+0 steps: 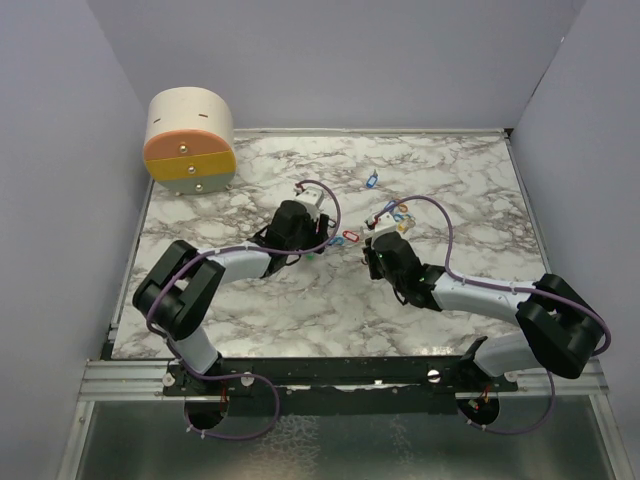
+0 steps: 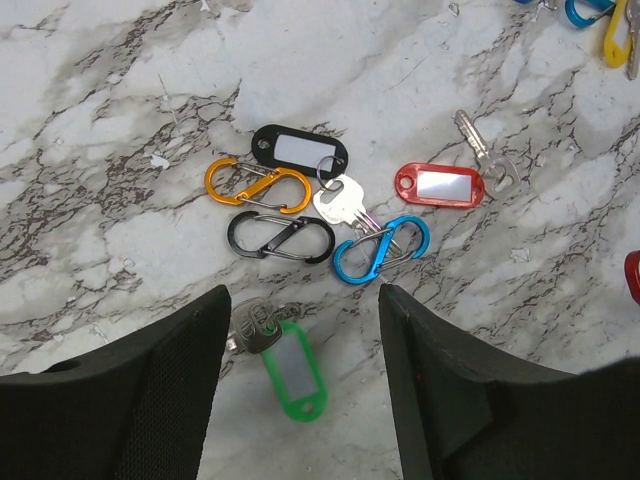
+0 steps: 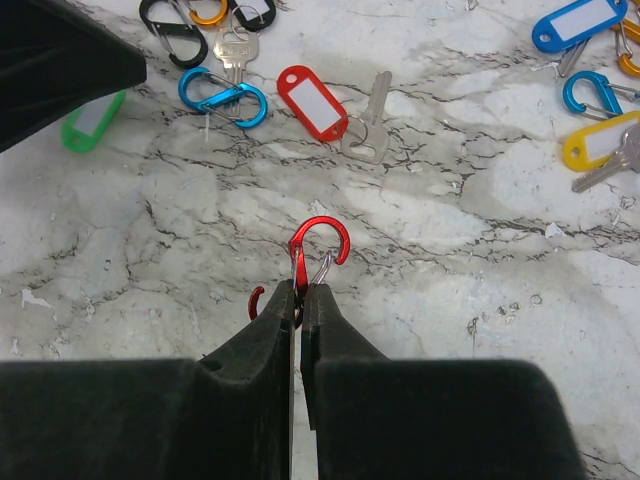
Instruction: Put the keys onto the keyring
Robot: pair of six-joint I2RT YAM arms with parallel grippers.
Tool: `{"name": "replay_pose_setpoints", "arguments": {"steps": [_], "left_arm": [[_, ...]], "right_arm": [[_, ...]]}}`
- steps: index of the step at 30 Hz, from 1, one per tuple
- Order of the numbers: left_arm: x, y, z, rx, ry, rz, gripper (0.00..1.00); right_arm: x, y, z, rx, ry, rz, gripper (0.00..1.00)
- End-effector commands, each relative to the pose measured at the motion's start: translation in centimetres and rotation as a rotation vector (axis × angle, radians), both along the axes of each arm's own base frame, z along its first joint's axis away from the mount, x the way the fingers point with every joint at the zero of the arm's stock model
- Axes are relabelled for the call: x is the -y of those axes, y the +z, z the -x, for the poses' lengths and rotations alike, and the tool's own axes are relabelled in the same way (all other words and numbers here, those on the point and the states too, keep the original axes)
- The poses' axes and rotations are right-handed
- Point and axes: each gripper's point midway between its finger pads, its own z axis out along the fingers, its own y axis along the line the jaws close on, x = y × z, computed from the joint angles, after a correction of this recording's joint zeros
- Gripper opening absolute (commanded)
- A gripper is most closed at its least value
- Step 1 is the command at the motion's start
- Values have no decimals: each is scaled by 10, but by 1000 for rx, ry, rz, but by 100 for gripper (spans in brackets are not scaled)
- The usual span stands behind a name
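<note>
The white marble-patterned worktop (image 1: 300, 310) carries everything loose. The left end effector (image 2: 305, 305) hangs low with its jaws wide, gripping nothing. The right end effector (image 3: 300, 300) is clamped tight on the red S-shaped metal keyring (image 3: 318, 250), whose free hook juts ahead of its tips. Ahead of the left jaws lie an orange metal clip (image 2: 258, 185), a black metal clip (image 2: 280, 237) and a blue metal clip (image 2: 382, 248), with a black-tagged key (image 2: 300, 152) and a red-tagged key (image 2: 440, 185). The green-tagged silver key (image 2: 292, 370) lies flat between the left jaws, untouched. No key looks threaded onto the held ring, so all the threading appears left to do.
</note>
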Motion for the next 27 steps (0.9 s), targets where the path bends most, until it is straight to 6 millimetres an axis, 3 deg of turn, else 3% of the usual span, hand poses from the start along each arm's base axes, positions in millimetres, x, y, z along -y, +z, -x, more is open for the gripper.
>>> {"name": "replay_pose_setpoints", "arguments": {"steps": [1,7,27], "left_arm": [[9,3,-6,33,-69,11,62],[11,-15,-5,-3,-98,-2,57],[2,-33,0,-28,-114,-7,48]], "right_arm": [[2,11,-5,45,-29,-25,1],[3,12,-4,47,-30,-25,1],[3,10,-4,43,-31,-20,1]]}}
